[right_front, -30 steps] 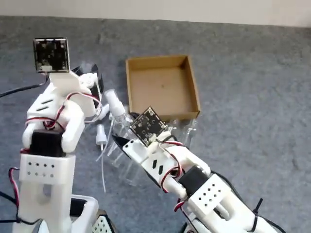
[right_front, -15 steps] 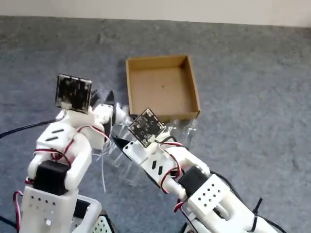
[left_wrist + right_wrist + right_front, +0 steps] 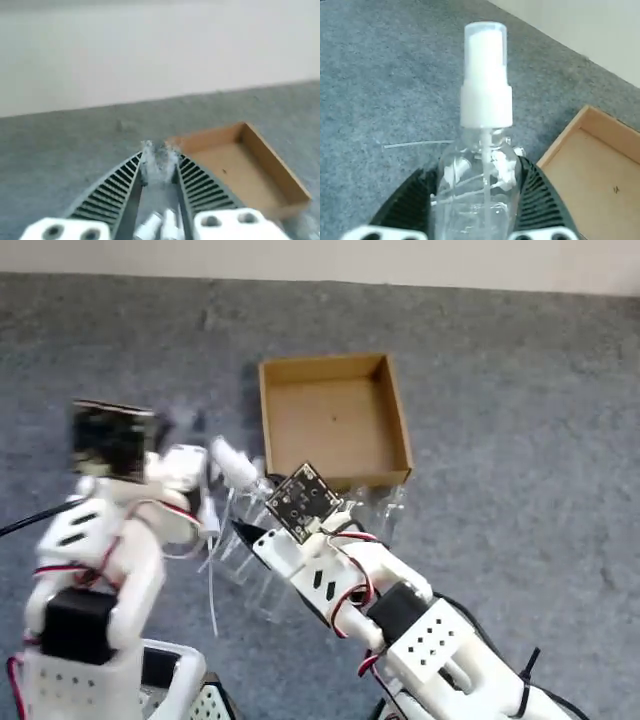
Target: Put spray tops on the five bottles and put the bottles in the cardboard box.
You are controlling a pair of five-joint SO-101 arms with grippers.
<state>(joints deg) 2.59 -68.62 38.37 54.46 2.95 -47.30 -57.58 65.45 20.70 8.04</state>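
Right gripper (image 3: 479, 172) is clamped on the body of a clear bottle (image 3: 475, 205), with its ribbed black fingers (image 3: 535, 195) pressed against both sides. Surface noted as grey carpet (image 3: 520, 390) covering the whole table and meeting a pale, plain wall (image 3: 160, 60) at the far edge. Bottle is transparent and rounded, and a thin tube shows inside it. It is fitted with a white spray top (image 3: 486, 85) under a clear overcap, seated on the neck. Neck and spray top project past the fingertips, and the lower body sits deep between the fingers. Cardboard box (image 3: 335, 425) is open-topped and lies on the carpet just beyond the held bottle. The bottle is outside it, near its nearer left corner in the high view. Left gripper (image 3: 159, 157) is raised over the carpet beside that bottle, its fingertips closed on a small clear piece (image 3: 159, 165) too blurred to identify. Loose spray top (image 3: 208, 516) lies on the carpet between the two arms, its dip tube (image 3: 212, 590) trailing toward the arm bases. Further clear bottles (image 3: 383, 502) lie against the box's near wall, beside the right arm.
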